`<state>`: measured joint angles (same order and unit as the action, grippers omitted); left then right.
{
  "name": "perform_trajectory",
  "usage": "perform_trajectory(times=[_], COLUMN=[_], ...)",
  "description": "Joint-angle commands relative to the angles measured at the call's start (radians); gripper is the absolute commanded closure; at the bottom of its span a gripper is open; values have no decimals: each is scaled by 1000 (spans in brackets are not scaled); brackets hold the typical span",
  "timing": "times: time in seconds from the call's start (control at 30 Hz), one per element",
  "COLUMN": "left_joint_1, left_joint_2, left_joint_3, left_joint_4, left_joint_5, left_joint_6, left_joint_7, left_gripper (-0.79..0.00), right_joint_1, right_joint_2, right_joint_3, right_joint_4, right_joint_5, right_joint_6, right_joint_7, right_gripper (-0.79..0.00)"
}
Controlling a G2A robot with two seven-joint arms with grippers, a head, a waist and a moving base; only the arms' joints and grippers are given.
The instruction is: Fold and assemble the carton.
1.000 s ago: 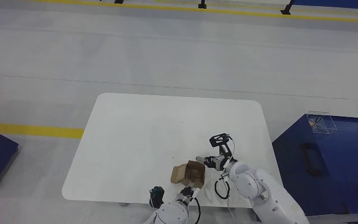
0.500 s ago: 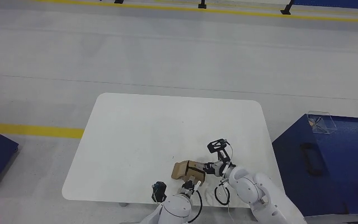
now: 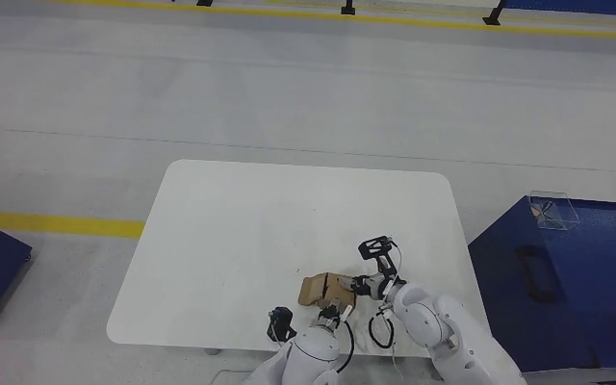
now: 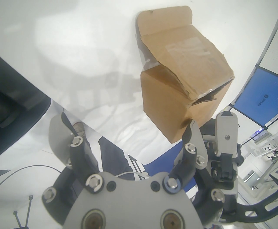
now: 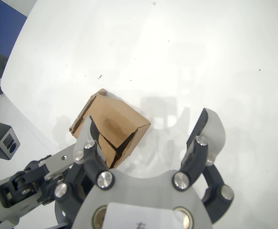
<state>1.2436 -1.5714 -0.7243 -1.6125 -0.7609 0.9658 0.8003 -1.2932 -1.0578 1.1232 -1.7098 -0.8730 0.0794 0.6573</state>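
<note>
The carton (image 4: pixel 184 86) has been raised into a box and lies on its side, close to the near edge of the table (image 3: pixel 241 221). One end is folded in but gapes along its seams. At the opposite end the tuck flap (image 4: pixel 165 20) lies open and flat. Tucking that flap and pressing the gaping end home are judged to be left. The left gripper (image 4: pixel 126 130) is spread and empty, with one fingertip at the carton's lower corner. The right gripper (image 5: pixel 147 115) is spread wide and empty, with one finger against the folded end and the other clear of the carton.
</note>
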Motion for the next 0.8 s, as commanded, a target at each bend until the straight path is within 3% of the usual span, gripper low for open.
perform_trajectory(times=[0.0, 0.23, 0.6, 0.77], left_joint_1=[-6, -26, -82, -73], left_joint_2=[-8, -39, -101, -116], left_joint_3=[-5, -8, 24, 43], left_joint_4=[16, 65, 166, 129], left_joint_5=[-10, -42, -50, -14], left_joint_6=[-1, -55, -197, -213], left_joint_7=[3, 27, 132, 169], left_gripper=[-785, -785, -785, -785], right_joint_1=[-7, -71, -172, -197], right_joint_2=[-1, 3, 12, 17], right_joint_3=[10, 79, 214, 247], right_joint_4=[-13, -95, -169, -161], right_joint_5=[-17, -9, 57, 58], right_joint_6=[28, 75, 60, 53], right_joint_7=[-28, -81, -105, -34], right_gripper=[-785, -785, -785, -785])
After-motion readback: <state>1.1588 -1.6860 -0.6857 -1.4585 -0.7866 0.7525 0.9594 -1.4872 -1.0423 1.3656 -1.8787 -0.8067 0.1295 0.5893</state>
